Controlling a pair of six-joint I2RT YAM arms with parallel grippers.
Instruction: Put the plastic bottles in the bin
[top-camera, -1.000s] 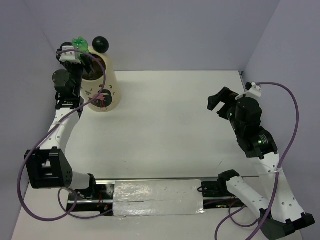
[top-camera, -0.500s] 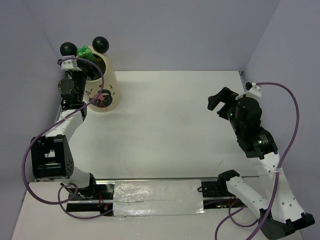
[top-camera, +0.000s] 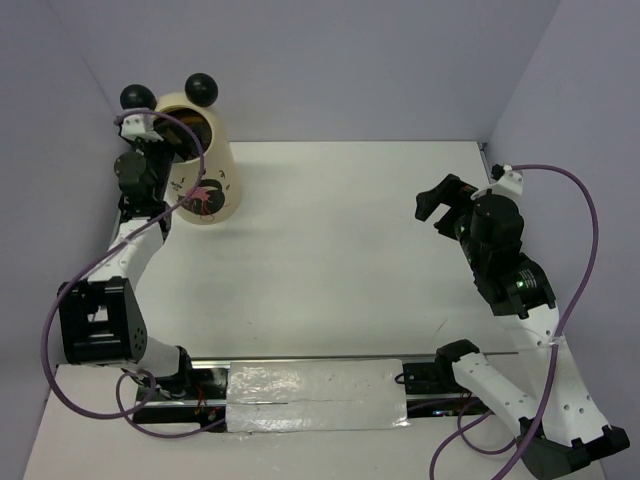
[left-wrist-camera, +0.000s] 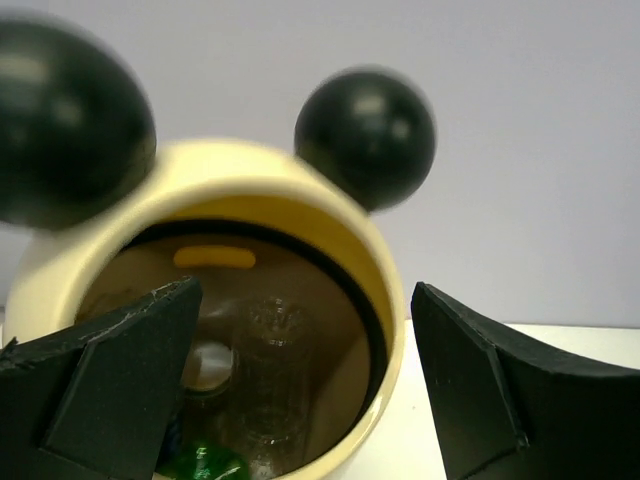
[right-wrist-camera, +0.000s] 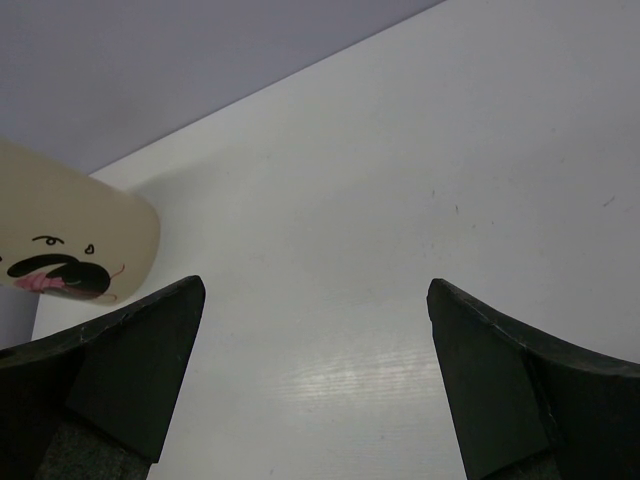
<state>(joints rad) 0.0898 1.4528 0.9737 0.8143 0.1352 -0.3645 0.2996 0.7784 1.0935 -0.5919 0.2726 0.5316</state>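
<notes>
1. Worktop (top-camera: 340, 250): white and walled in on three sides. No bottle shows on it in the top view, so the task looks close to done or done.
2. Arms: the left arm (top-camera: 125, 255) reaches to the far left corner, up against the bin. The right arm (top-camera: 500, 260) is folded on its own side, well apart from the bin.
3. Bin (top-camera: 225, 185): cream, round and tapered, standing upright in the far left corner with a drawn face on its wall. Its two black ball ears (left-wrist-camera: 365, 135) sit on the far rim.
4. Left fingers (left-wrist-camera: 120, 380): spread wide with nothing between them, hanging at the near rim and looking down into the bin's mouth.
5. Right fingers (right-wrist-camera: 110, 360): also spread wide and empty, over bare worktop, with the bin well off to their left.
6. Bottles: inside the bin, below and ahead of the left fingers. A clear bottle (left-wrist-camera: 272, 370) seems to stand roughly upright, and a green bottle (left-wrist-camera: 200, 465) lies at the bottom near the close wall. A pale round shape beside them may be another bottle; I cannot tell, nor count all four.
7. Key relation: everything sits beneath the left fingers, so the left arm would do any further work.
</notes>
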